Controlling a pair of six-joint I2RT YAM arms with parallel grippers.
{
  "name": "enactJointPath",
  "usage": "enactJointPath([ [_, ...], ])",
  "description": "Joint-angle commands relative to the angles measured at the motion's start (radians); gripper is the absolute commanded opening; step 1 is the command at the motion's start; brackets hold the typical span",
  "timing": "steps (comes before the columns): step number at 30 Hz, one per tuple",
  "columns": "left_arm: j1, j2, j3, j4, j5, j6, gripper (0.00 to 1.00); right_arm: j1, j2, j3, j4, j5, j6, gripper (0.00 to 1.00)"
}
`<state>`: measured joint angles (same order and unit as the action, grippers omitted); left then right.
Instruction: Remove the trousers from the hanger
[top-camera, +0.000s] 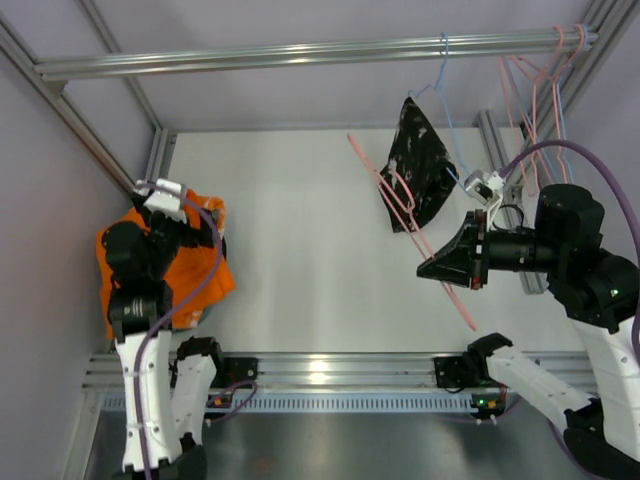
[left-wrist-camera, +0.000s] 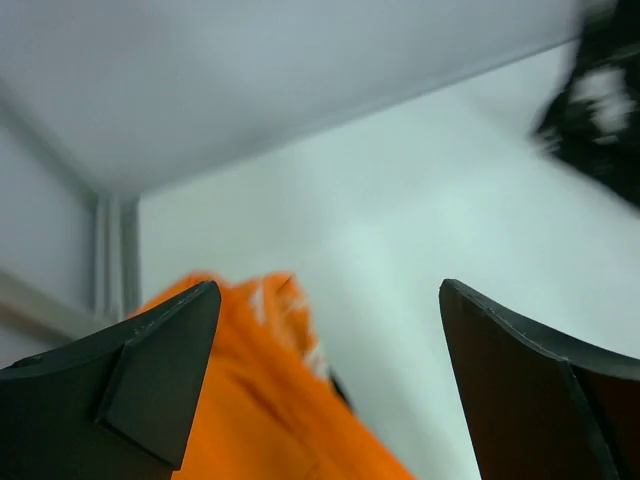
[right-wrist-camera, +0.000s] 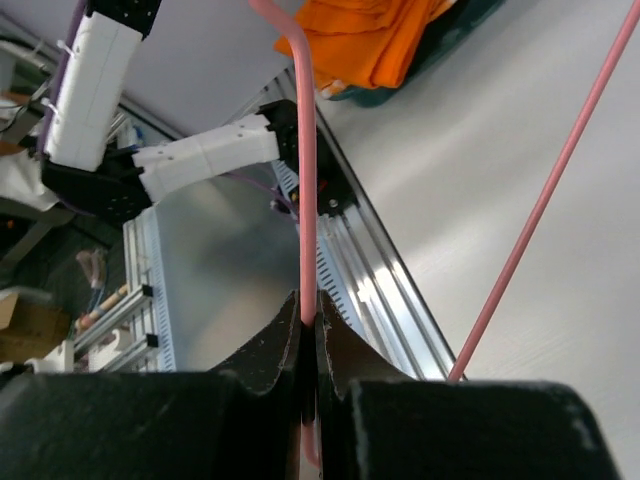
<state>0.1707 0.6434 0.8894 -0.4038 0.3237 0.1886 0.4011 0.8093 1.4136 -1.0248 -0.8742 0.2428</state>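
The pale pink wire hanger (top-camera: 460, 303) is bare and tilted over the table's right half. My right gripper (top-camera: 427, 268) is shut on its wire; in the right wrist view the pink wire (right-wrist-camera: 307, 150) runs straight up out of the closed jaws (right-wrist-camera: 310, 300). The orange trousers (top-camera: 175, 270) lie in a heap on the table at the far left, apart from the hanger, and also show in the right wrist view (right-wrist-camera: 370, 40). My left gripper (top-camera: 205, 228) hangs open and empty well above the orange fabric (left-wrist-camera: 250, 400), which has whitish patches at its far edge.
A black white-speckled garment (top-camera: 420, 165) hangs on a light blue hanger from the back rail (top-camera: 300, 50). Several pink hangers (top-camera: 535, 90) hang at the back right. Aluminium frame posts stand at both sides. Something dark lies under the orange heap (right-wrist-camera: 455, 25).
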Motion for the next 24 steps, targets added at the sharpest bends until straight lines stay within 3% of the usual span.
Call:
enactJointPath([
  [1,0.001,-0.134,0.08,0.02,0.57,0.035,0.96,-0.002,0.036,-0.041,-0.009,-0.172,-0.046,0.0],
  [2,0.001,-0.133,0.095,0.02,0.647,0.013,0.96,-0.001,0.047,-0.059,-0.005,-0.193,-0.051,0.0],
  [9,0.001,-0.051,0.215,0.02,0.785,-0.051,0.89,0.092,0.224,-0.032,0.081,-0.212,-0.066,0.0],
  [24,0.001,0.015,0.188,0.022,0.919,0.026,0.81,0.389,0.548,0.226,0.198,-0.269,0.026,0.0],
])
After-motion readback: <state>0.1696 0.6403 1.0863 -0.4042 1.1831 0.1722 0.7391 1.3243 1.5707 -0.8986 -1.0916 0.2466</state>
